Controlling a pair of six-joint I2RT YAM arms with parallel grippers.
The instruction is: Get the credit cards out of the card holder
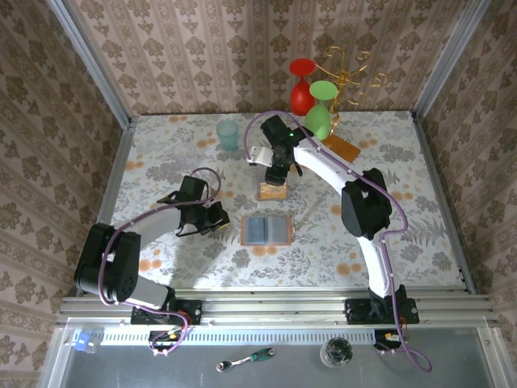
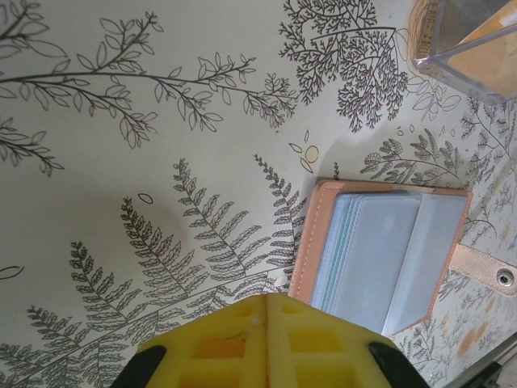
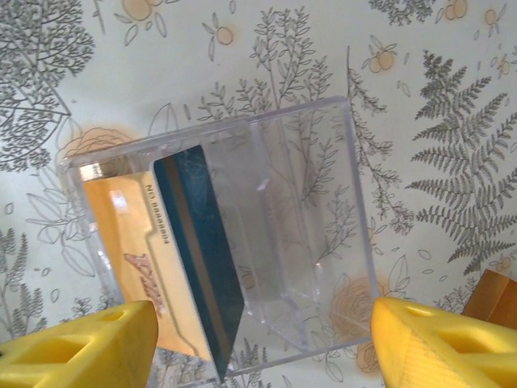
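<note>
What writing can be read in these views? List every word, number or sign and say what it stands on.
"NO" followed by a row of digits too blurred to read surely: small print along the edge of the orange-tan card standing in the clear box.
Brown script mark lower on that card: unreadable.
On the blue card and the card holder: no writing seen.

On the card holder (image 2: 380, 250), the strap tab (image 2: 485, 273) ran off the right edge; the clear box (image 2: 460, 36) was cropped at the top corner.
</note>
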